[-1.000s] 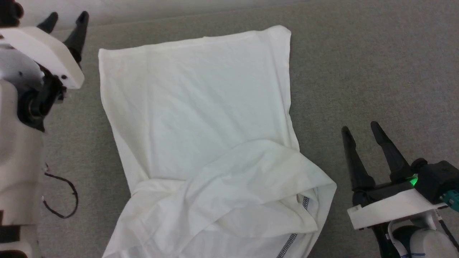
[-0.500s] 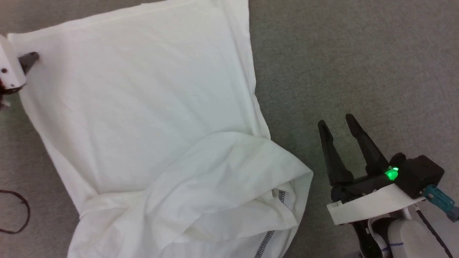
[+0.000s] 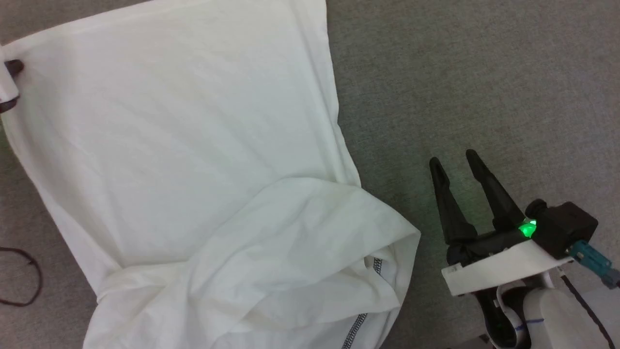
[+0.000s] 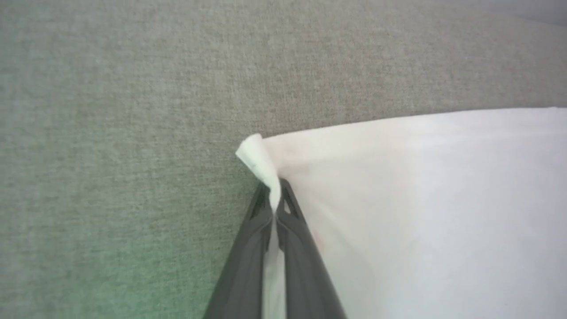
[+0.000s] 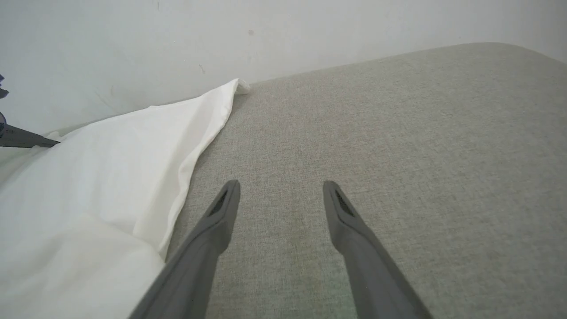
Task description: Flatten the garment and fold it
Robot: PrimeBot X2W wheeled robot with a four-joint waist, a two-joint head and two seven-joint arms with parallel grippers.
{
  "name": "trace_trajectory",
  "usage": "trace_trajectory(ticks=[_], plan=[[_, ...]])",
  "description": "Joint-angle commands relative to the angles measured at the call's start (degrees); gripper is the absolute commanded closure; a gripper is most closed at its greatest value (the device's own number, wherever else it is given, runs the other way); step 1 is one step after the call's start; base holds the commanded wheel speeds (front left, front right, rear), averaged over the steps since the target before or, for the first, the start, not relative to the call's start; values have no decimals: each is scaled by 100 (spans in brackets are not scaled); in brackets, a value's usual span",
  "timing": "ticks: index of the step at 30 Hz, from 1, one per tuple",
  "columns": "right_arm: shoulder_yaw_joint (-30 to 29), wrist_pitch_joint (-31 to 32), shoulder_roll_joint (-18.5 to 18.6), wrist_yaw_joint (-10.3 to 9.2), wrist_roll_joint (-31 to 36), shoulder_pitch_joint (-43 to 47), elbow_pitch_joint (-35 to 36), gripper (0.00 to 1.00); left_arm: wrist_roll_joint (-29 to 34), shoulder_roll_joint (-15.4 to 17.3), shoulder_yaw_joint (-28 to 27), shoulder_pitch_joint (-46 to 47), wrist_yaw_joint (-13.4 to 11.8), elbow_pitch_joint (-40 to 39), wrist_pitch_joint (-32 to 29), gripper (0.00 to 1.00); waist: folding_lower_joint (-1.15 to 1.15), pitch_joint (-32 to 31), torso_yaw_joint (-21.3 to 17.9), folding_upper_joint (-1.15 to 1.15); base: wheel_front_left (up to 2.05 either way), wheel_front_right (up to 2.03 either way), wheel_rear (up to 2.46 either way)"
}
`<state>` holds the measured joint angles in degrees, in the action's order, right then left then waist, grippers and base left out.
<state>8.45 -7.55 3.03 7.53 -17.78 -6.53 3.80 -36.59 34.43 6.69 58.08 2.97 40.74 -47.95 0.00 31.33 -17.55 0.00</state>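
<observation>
A grey-beige woven surface [image 3: 484, 72] of fine, even texture extends across the scene under soft, diffuse light. In the right wrist view its far edge meets a plain pale wall [image 5: 283, 35] bearing a few small marks. A thin dark cable [image 3: 39, 281] loops on the surface at the head view's left edge.

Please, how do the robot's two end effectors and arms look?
The right end effector has two long, dark, tapering fingers on a white plate, behind it a black housing with a green light and a teal plug; the forearm is pale. The left end effector has the same dark fingers.
</observation>
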Motion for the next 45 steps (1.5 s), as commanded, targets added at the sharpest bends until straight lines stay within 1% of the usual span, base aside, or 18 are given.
trace_trajectory(ticks=[1, 5, 8, 10, 12, 15, 17, 20, 24, 27, 31, 35, 38, 42, 43, 44, 45], plan=[[-23, 35, -15, -4, -44, -133, -17, 0, -55, -422, 220, -627, 66, 275, -83, 100, 0, -97, 105, 0, 0, 0, 0], [-142, 210, -15, -4, -161, -409, -161, 0, 152, -408, 330, -576, 145, 201, 518, 100, 0, -280, 314, 0, 0, 0, 0], [-222, 516, -1, -4, -179, -860, -433, 0, 392, -431, 443, -482, 151, 118, 1104, 100, 0, -419, 492, 0, 0, 0, 0], [-240, 750, 52, -4, -376, -1300, -719, 0, 481, -513, 497, -397, 159, 71, 1435, 100, 0, -490, 620, 0, 0, 0, 0], [-280, 995, 161, -4, -622, -1799, -1133, 0, 525, -610, 521, -280, 169, 18, 1743, 100, 0, -516, 759, 0, 0, 0, 0], [-336, 1432, 298, -4, -1036, -2620, -1898, 0, 530, -749, 591, -65, 254, -34, 2078, 100, 0, -474, 969, 0, 0, 0, 0], [-452, 1651, 328, -4, -1290, -3171, -2471, 0, 468, -893, 650, 82, 322, -54, 2249, 100, 0, -425, 1130, 0, 0, 0, 0], [-508, 2060, 438, -4, -1470, -3956, -3305, 0, 469, -1042, 830, 294, 386, -136, 2411, 100, 0, -287, 1370, 0, 0, 0, 0], [-456, 2605, 561, -4, -1512, -4884, -4249, 0, 417, -1177, 1056, 511, 428, -278, 2519, 100, 0, -99, 1647, 0, 0, 0, 0], [-401, 2971, 619, -4, -1518, -5473, -4817, 0, 391, -1201, 1241, 634, 442, -381, 2557, 100, 0, 45, 1805, 0, 0, 0, 0], [-268, 3388, 654, -4, -1490, -6072, -5384, 0, 267, -1216, 1457, 777, 448, -539, 2621, 100, 0, 255, 1965, 0, 0, 0, 0], [-233, 3551, 707, -4, -1371, -6508, -5884, 0, 94, -1180, 1720, 870, 450, -719, 2672, 100, 0, 419, 2092, 0, 0, 0, 0], [-154, 3754, 707, -4, -1292, -6662, -6253, 0, -27, -1150, 1891, 912, 450, -782, 2724, 100, 0, 490, 2170, 0, 0, 0, 0], [-84, 4379, 654, -4, -1257, -6723, -6886, 0, -175, -1099, 2077, 945, 451, -778, 2801, 100, 0, 522, 2213, 0, 0, 0, 0], [-84, 4568, 648, -4, -1253, -6736, -7051, 51, -210, -1087, 2120, 951, 451, -771, 2819, 100, 0, 519, 2219, 0, 0, 0, 0], [-78, 4723, 637, -4, -1243, -6753, -7183, 72, -245, -1073, 2161, 960, 451, -762, 2835, 100, 0, 518, 2224, 0, 0, 0, 0], [-79, 4854, 623, -4, -1243, -6771, -7287, 100, -280, -1058, 2201, 971, 451, -752, 2848, 100, 0, 516, 2226, 0, 0, 0, 0]])
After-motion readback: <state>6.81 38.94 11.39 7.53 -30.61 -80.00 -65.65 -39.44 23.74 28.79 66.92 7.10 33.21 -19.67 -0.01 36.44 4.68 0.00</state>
